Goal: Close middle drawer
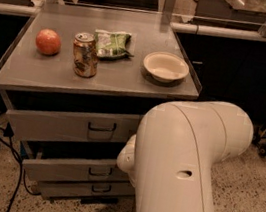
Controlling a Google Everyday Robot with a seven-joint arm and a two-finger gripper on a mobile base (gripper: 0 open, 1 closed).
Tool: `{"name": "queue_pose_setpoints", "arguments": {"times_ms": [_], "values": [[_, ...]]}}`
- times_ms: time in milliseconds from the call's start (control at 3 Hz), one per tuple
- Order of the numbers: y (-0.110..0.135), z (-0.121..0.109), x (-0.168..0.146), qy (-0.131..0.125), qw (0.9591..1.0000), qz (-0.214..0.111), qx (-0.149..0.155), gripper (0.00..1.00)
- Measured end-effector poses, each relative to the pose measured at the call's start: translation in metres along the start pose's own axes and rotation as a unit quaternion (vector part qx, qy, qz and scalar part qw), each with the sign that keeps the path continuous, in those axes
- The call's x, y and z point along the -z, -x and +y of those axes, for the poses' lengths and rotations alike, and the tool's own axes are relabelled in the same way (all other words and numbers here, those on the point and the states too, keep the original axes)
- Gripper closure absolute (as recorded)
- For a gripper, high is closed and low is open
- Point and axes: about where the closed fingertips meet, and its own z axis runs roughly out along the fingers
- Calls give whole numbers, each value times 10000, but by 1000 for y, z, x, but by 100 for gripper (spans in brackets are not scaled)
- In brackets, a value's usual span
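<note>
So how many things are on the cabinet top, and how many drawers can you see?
Red fruit: 1
Can: 1
Green bag: 1
Bowl: 1
Drawers: 3 (top drawer, middle drawer, lowest drawer)
Total: 7
The gripper is out of sight behind the white arm.
</note>
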Motion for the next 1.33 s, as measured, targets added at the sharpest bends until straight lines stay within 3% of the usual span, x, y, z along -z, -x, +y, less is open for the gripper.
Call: {"name": "queue_pose_setpoints", "arguments": {"times_ms": [333, 1000, 1333], "values": [[18, 7, 1, -3, 10000, -51, -24, 100], [61, -24, 26, -190, 9963, -516, -654, 100], [61, -24, 26, -190, 9963, -517, -656, 100]]}}
